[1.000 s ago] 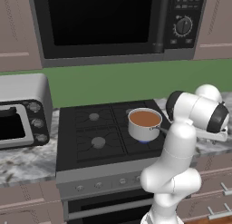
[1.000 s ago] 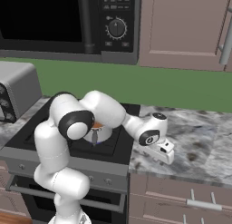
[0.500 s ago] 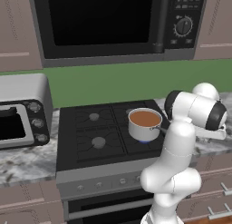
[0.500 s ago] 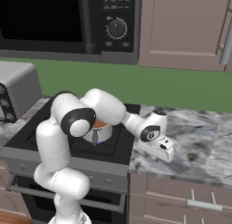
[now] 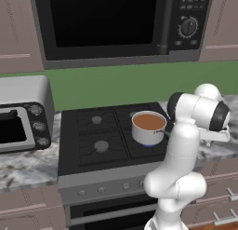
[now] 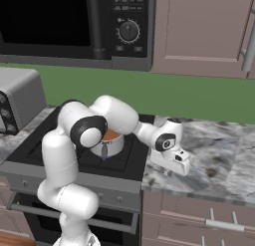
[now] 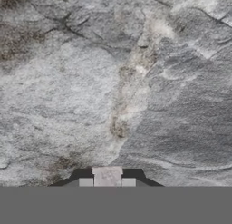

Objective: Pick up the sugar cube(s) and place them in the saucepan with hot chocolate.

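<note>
Tool (image 7: 107,178): fingers closed on a pale sugar cube (image 7: 107,175), low over marble table (image 7: 136,82). Saucepan (image 5: 148,127): on stove, right-hand burner.

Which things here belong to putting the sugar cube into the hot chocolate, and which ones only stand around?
For the job:
- sugar cube, pale block between the fingertips
- hand, closed on the cube
- saucepan with hot chocolate, on the stove

Only standing around:
- microwave
- toaster oven
- stove
- marble counter
</note>
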You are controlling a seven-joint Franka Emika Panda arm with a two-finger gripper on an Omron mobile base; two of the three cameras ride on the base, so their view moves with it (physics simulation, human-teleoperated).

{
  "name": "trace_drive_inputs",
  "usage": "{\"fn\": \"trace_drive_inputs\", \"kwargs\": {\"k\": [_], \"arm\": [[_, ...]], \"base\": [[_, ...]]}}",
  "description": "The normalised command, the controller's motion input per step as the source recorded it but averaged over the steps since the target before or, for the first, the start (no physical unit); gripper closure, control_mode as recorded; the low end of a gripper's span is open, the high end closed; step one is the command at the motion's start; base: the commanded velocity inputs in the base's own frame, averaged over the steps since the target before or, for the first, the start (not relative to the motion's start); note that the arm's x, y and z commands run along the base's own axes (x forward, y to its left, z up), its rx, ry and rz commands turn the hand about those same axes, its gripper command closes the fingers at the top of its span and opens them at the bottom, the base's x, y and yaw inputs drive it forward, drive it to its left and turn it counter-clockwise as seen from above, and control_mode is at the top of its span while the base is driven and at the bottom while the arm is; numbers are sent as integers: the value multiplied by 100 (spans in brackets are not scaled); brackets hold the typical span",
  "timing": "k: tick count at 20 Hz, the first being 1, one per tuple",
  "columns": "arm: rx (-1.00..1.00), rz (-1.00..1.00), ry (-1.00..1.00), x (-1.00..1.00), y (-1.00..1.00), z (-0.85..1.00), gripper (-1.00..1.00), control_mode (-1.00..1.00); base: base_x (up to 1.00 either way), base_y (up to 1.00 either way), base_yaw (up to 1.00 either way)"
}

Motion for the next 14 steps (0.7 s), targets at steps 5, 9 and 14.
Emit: {"fn": "trace_drive_inputs", "kwargs": {"k": [5,9,14], "arm": [[0,0,8,0,0,-10,100,-100],[1,0,-1,-20,0,-3,100,-100],[8,0,-15,-35,0,13,100,-100]], "base": [[0,0,0],[0,0,0],[0,0,0]]}}
